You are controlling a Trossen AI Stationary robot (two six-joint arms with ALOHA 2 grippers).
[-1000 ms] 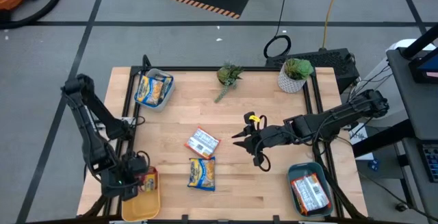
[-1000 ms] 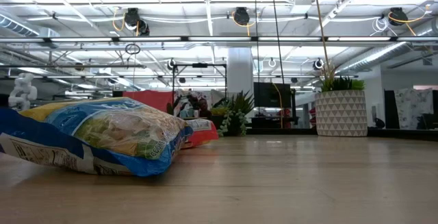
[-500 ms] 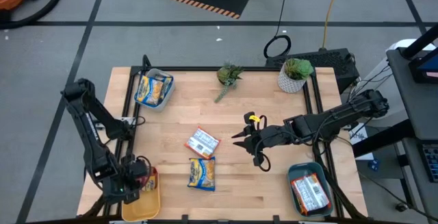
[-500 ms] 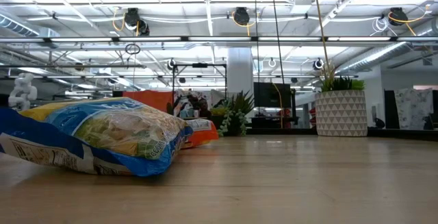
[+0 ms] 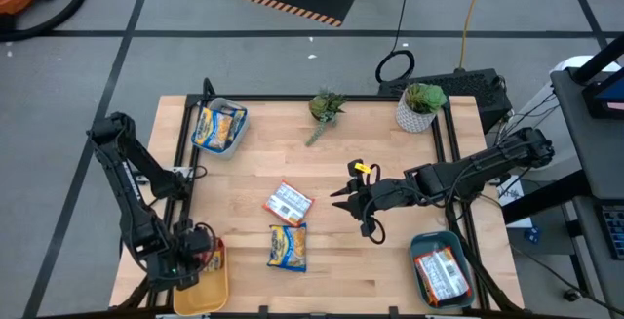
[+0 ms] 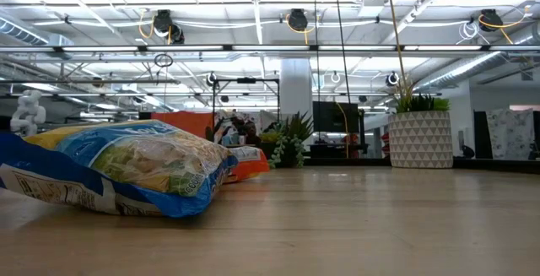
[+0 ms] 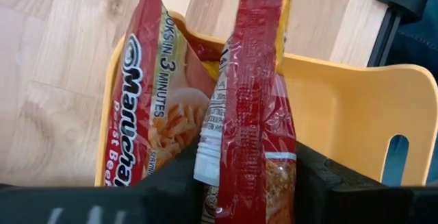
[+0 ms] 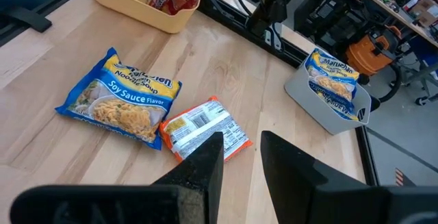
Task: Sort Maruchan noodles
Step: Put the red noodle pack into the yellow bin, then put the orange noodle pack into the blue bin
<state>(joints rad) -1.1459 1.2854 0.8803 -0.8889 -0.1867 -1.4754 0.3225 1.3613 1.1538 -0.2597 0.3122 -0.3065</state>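
Observation:
My left gripper (image 5: pixel 195 262) hangs over the yellow bin (image 7: pixel 342 114) at the table's near left corner, shut on a red noodle packet (image 7: pixel 256 80). A second red packet (image 7: pixel 147 114) leans against the bin's wall beside it. A blue-and-yellow packet (image 5: pixel 288 246) and an orange packet (image 5: pixel 288 202) lie flat on the wood mid-table. My right gripper (image 8: pixel 241 152) hovers open, right of the orange packet, with nothing between its fingers. My left gripper pinches the red packet's two flat faces between its fingers, at the packet's lower part (image 7: pixel 246 169). The fingers come steeply from above. The packet stands on edge inside the yellow bin; the fingers hide its bottom end.
A grey bin (image 5: pixel 219 124) with blue-and-yellow packets stands at the far left. A teal bin (image 5: pixel 437 244) with red-and-white packets is at the near right. A potted plant and a loose succulent sprig are along the far edge. Bare wood lies between the loose packets and the bins.
My left gripper has sunk a little toward the yellow bin with the red packet and tipped slightly further down.

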